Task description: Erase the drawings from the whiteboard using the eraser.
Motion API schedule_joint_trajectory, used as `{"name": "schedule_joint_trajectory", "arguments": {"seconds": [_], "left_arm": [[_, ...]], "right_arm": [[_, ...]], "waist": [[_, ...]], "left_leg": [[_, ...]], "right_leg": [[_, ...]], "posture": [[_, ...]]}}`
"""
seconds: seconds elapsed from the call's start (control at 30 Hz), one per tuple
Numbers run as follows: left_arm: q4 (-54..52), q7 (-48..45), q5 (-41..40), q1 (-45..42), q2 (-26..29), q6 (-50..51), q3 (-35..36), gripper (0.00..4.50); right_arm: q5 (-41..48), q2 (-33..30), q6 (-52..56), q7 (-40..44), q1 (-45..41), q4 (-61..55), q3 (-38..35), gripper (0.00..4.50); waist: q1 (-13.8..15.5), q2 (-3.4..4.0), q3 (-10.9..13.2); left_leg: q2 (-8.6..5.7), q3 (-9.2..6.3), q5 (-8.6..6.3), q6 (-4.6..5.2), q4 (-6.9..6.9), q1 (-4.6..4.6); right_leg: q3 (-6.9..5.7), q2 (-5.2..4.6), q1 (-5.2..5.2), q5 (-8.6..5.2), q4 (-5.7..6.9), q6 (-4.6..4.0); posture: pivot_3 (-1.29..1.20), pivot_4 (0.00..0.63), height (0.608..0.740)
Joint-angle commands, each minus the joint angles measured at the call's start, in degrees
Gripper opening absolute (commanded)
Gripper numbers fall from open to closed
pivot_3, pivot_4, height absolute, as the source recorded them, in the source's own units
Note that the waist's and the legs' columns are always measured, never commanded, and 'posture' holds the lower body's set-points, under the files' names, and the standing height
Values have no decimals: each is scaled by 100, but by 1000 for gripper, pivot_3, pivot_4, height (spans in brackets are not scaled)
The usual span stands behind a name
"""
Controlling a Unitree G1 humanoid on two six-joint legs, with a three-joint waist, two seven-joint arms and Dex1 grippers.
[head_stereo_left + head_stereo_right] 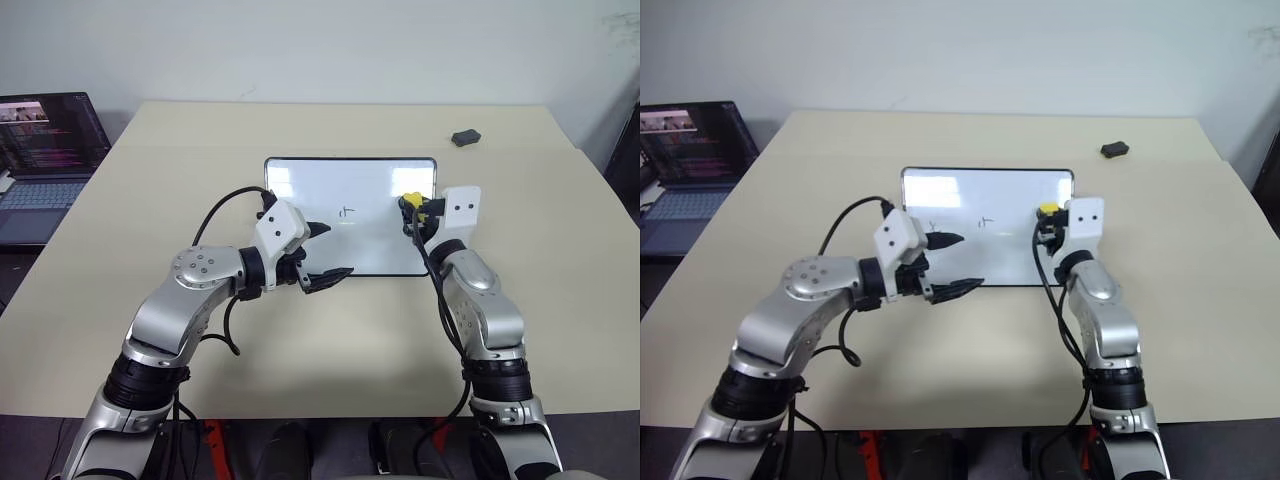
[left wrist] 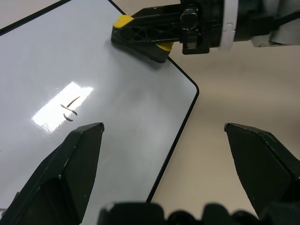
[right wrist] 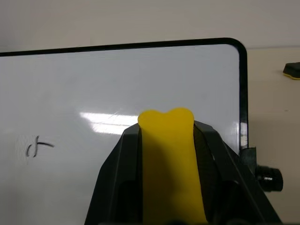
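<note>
Evidently for wiping, the yellow eraser [image 3: 168, 164] was clamped between the fingers of the right hand [image 1: 420, 212] and held dark side down above the whiteboard [image 1: 350, 180] near its right edge. Its long axis was aimed forward, away from the robot. A small scribble [image 1: 346, 213] remained mid-board. The left hand [image 1: 322, 252] was held open over the board's near edge on the surface [image 1: 560, 300].

The left arm bends inward at the elbow, its wrist angled toward the right; the left gripper [image 1: 325, 251] hangs with its two black fingers [image 2: 70, 173] spread wide apart. The right arm reaches straight forward, and the right gripper [image 1: 412, 207] is clamped, apparently firmly, on the eraser [image 3: 168, 164].
</note>
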Motion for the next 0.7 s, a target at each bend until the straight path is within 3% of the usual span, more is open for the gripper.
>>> {"name": "schedule_joint_trajectory", "arguments": {"seconds": [0.03, 0.43, 0.7], "left_arm": [[-231, 33, 3, 7, 1, -126, 67, 4500], [-366, 271, -30, 132, -32, -14, 133, 4500], [-315, 858, 43, 268, -68, 422, 387, 4500]], "right_arm": [[-131, -99, 100, 0, -159, 212, 100, 1120], [18, -158, 522, 212, 415, -299, 179, 1120], [285, -699, 824, 718, 620, -698, 25, 1120]], "waist": [[-11, 0, 0], [-11, -3, -3], [5, -3, -3]], "left_leg": [[0, 2, 0, 0, 1, 1], [0, 3, 0, 2, 6, 28], [-1, -2, 0, 2, 4, 20]], "right_leg": [[2, 0, 0, 0, 1, 0], [3, 1, 22, 2, 10, 1], [0, 1, 18, 1, 4, 1]], "posture": [[0, 150, 740], [0, 150, 740], [0, 150, 740]]}}
